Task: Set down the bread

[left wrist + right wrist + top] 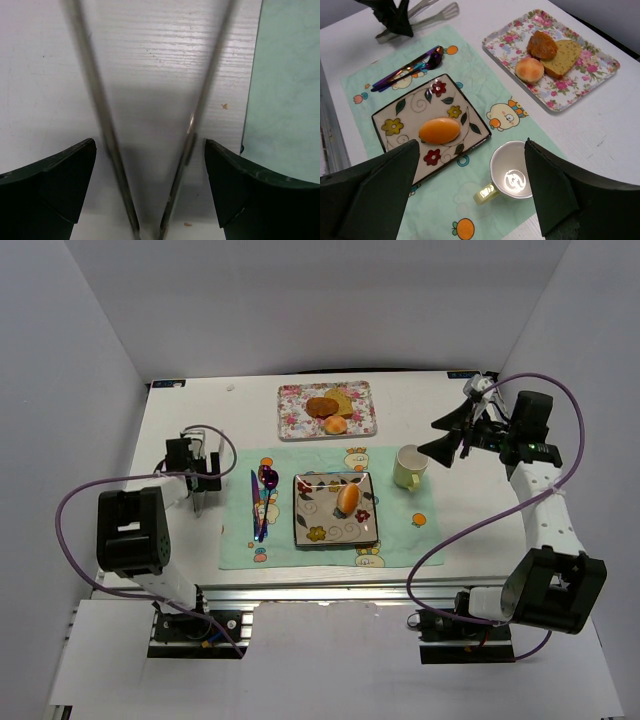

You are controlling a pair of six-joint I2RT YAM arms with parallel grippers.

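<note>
One glossy golden-orange bun [348, 498] lies on the square flowered plate [310, 532] in the middle of the green mat; the right wrist view shows it too [439, 130]. A second bun like it [336, 425] sits on the floral tray [296, 410], also seen in the right wrist view [529, 69]. My right gripper [445, 438] is open and empty, raised over the pale cup [512, 176], to the right of the plate. My left gripper [203, 478] is open at the left of the mat, its fingers on either side of the metal tongs [192, 130] without touching them.
The tray also holds a dark brown lumpy piece [542, 45] and a pale yellow slice [562, 56]. A purple spoon and knife [262, 502] lie on the mat left of the plate. The green mat [400, 530] covers the table's middle. White walls enclose the table.
</note>
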